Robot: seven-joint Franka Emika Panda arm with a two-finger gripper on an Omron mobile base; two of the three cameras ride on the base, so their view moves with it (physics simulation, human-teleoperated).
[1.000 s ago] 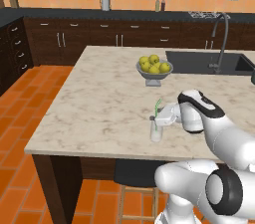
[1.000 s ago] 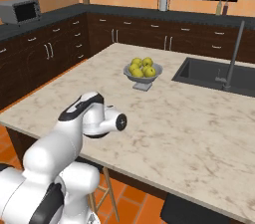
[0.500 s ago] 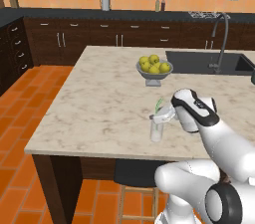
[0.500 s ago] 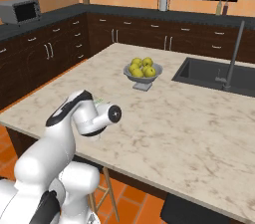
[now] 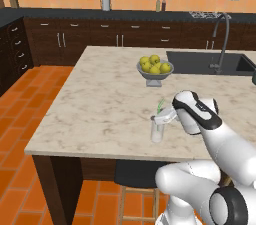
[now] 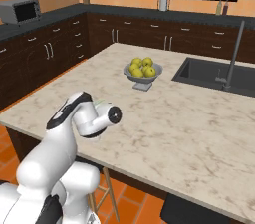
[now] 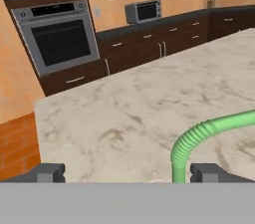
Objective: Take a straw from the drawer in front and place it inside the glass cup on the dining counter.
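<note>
On the left of the scene, the pale marble top of the dining counter is lying bare, with only the fruit bowl standing further back toward the sink. Moving right along the near edge, the glass cup is standing upright, and the green straw is now sticking up out of it, its bent tip leaning over the rim. Compared with a second ago, the arm has hardly moved: the hand is still sitting just beside the cup's right, with the gripper hanging level with the rim. In the hand view the straw is rising between the two finger tips, which are standing wide apart and touching nothing, so the straw is no longer being held; it is resting on its own in the cup.

This is suggesting that the placing step is already done and the arm is yet to withdraw. What is left, as far as I can judge, is lifting the hand clear without brushing the bent tip, since a nudge could tip the straw out or topple the light cup so near the counter's edge
</note>
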